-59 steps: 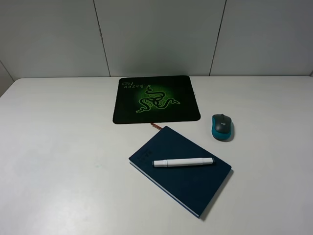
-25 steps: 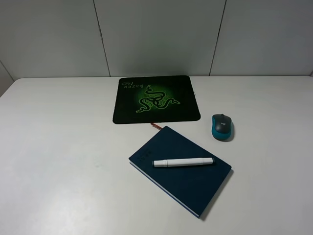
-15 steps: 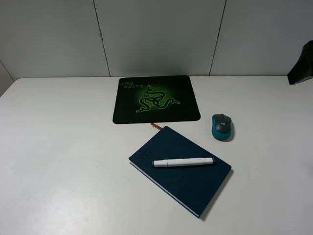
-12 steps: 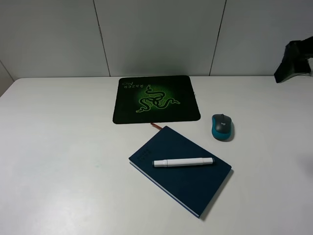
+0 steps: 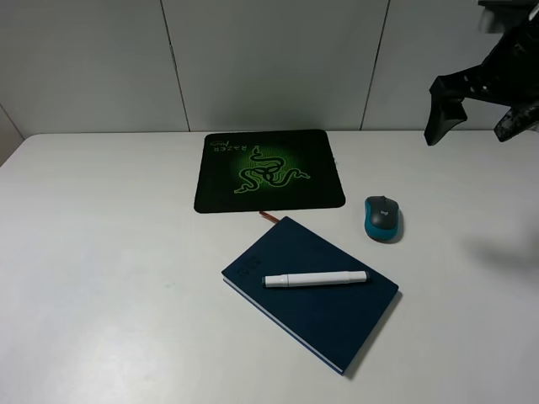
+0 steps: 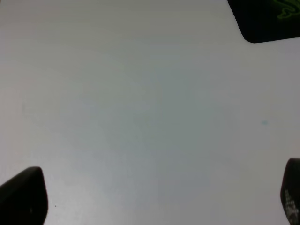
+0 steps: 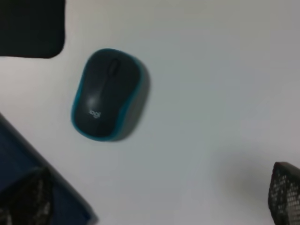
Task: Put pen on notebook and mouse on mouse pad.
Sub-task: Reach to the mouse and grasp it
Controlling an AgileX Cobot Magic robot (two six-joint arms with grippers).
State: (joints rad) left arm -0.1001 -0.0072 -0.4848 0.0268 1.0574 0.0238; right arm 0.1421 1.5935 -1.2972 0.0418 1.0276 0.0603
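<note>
Right gripper (image 5: 477,118) hangs high over the white table (image 5: 109,252), its jaws spread wide and empty, to the right of the mouse (image 5: 383,219), which sits on the tabletop off the near right corner of the mouse pad (image 5: 269,171). The pen (image 5: 316,279) lies across the notebook (image 5: 320,320). Left gripper (image 6: 157,199), likewise spread and empty, hovers over the table well away from the pad.

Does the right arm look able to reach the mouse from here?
Probably yes. The right claw hangs open above the table near the mouse, which sits uncovered; the notebook and pad lie apart from it.
</note>
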